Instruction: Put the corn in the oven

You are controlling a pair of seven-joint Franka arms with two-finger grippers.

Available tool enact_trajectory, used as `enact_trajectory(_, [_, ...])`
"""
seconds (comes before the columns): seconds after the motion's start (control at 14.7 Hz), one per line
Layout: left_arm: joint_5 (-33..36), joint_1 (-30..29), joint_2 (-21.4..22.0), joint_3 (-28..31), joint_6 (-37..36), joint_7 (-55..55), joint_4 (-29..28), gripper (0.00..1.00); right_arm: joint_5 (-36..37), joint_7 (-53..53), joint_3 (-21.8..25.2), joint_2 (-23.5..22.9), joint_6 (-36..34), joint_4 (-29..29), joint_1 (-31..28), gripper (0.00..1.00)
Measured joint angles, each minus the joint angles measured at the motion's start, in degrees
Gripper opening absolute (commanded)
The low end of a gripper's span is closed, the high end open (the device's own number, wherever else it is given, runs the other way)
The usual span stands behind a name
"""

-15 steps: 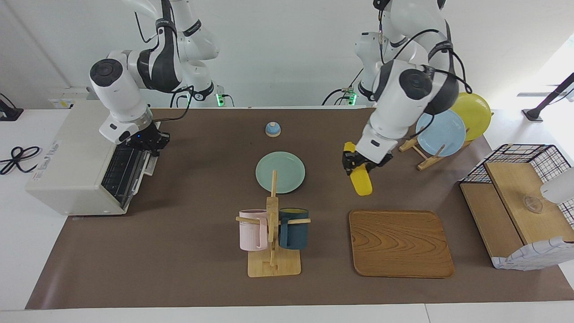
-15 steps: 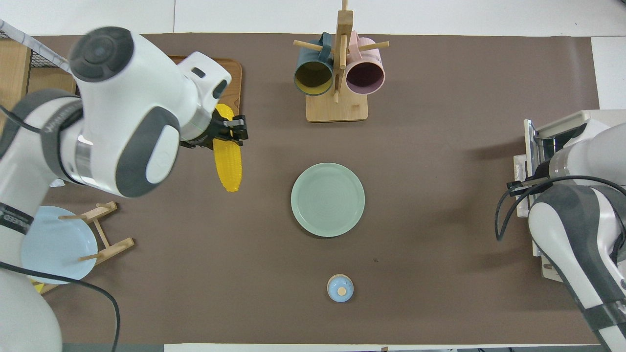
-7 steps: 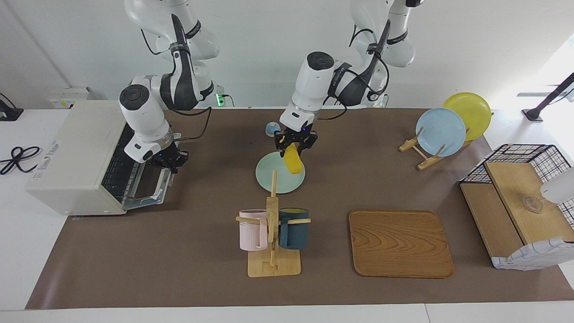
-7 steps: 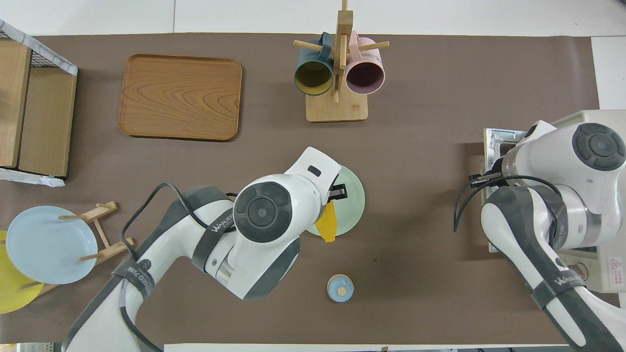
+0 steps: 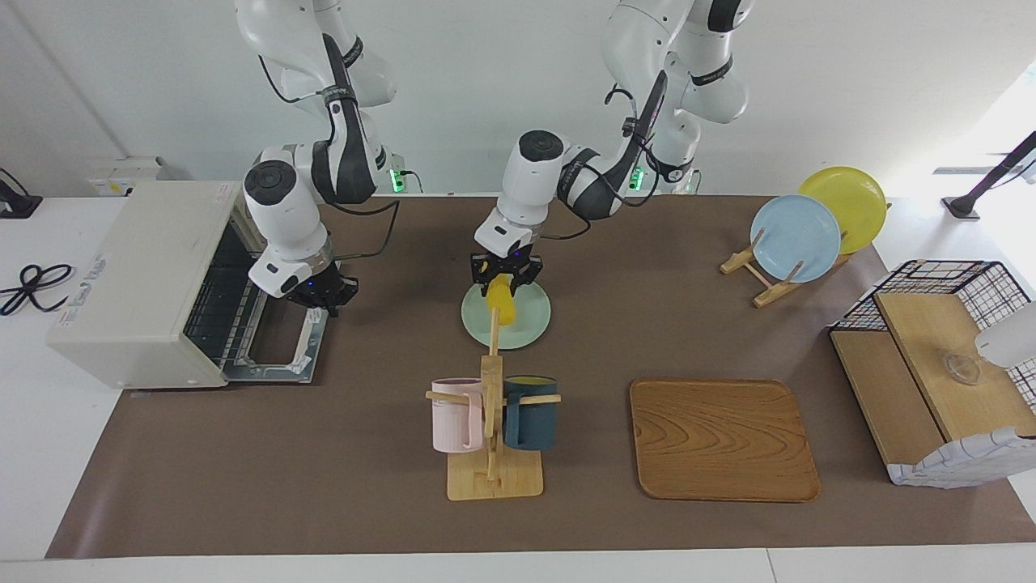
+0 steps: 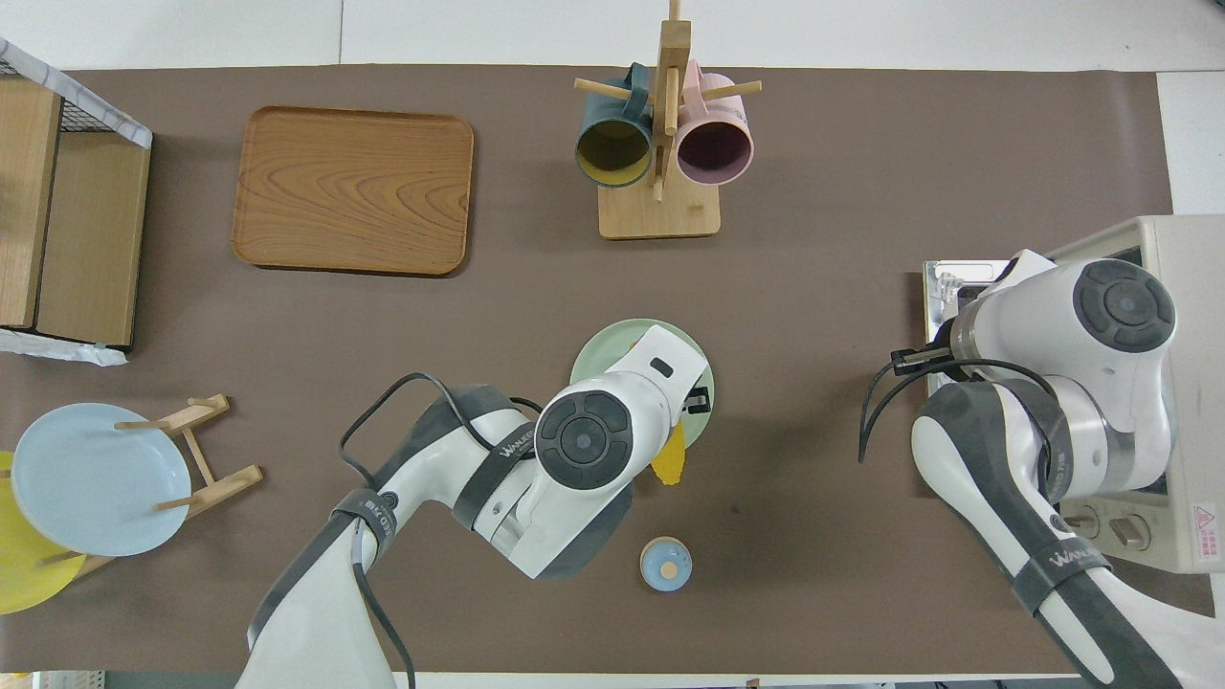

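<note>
Over the green plate [image 5: 524, 328], the left tool [image 5: 505, 274] is clamped on the corn [image 5: 501, 303] near its upper end; stiff, light, likely slippery. Right tool [image 5: 320, 293] at the oven [image 5: 146, 283] door, fingers unclear.

Bright, even light fills my workspace; daylight glares white off to my left. My arms cast soft shadows on the brown mat [image 5: 340, 453]. Everything stays sharp.
</note>
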State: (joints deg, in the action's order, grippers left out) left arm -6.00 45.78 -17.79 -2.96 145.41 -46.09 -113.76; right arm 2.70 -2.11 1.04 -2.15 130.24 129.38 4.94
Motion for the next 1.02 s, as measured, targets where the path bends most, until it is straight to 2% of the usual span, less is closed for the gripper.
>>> enact_trajectory(0.2, [0.02, 0.00, -0.98, 0.12, 0.99, 1.21, 0.01, 0.00, 0.00, 1.81, -0.06, 0.16, 0.00, 0.00, 1.75, 0.00])
enact_trajectory(0.27, [0.02, 0.00, -0.98, 0.12, 0.99, 1.71, -0.01, 0.00, 0.00, 2.94, -0.07, 0.17, 0.00, 0.00, 2.30, 0.18])
enact_trajectory(0.34, [0.02, 0.01, -0.99, 0.12, 0.99, 2.00, -0.06, 0.00, 0.00, 3.50, -0.09, 0.17, -0.01, 0.00, 2.56, 0.79])
enact_trajectory(0.41, [0.02, 0.01, -1.00, 0.13, 0.99, 2.15, -0.08, 0.00, 0.00, 3.72, -0.08, 0.18, -0.11, 0.00, 2.59, 1.00])
enact_trajectory(0.54, [0.02, -0.01, -1.00, 0.28, 0.99, 3.16, -0.12, 0.00, 0.00, 3.74, -0.02, 0.26, -1.18, -0.09, 2.58, 1.00])
enact_trajectory(0.61, [0.02, -0.07, -1.01, 0.42, 0.99, 4.24, -0.17, 0.07, 0.00, 3.74, -0.02, 0.33, -1.82, -0.16, 2.59, 1.00])
enact_trajectory(0.75, [0.02, -0.24, -1.02, 0.67, 0.99, 5.56, -0.25, 0.76, 0.00, 3.74, -0.07, 0.46, -2.12, -0.25, 3.10, 1.00])
enact_trajectory(0.82, [0.02, -0.27, -1.02, 0.75, 0.99, 5.69, -0.36, 0.92, 0.00, 3.88, -0.16, 0.53, -2.18, -0.28, 3.69, 1.00])
enact_trajectory(0.95, [0.02, -0.27, -1.03, 0.76, 0.99, 5.70, -0.54, 1.00, 0.00, 5.15, -0.43, 0.59, -2.20, -0.70, 4.82, 1.00])
enact_trajectory(1.02, [0.02, -0.27, -1.02, 0.76, 0.98, 5.70, -0.56, 1.00, 0.00, 5.38, -0.57, 0.60, -2.44, -1.13, 5.20, 1.00])
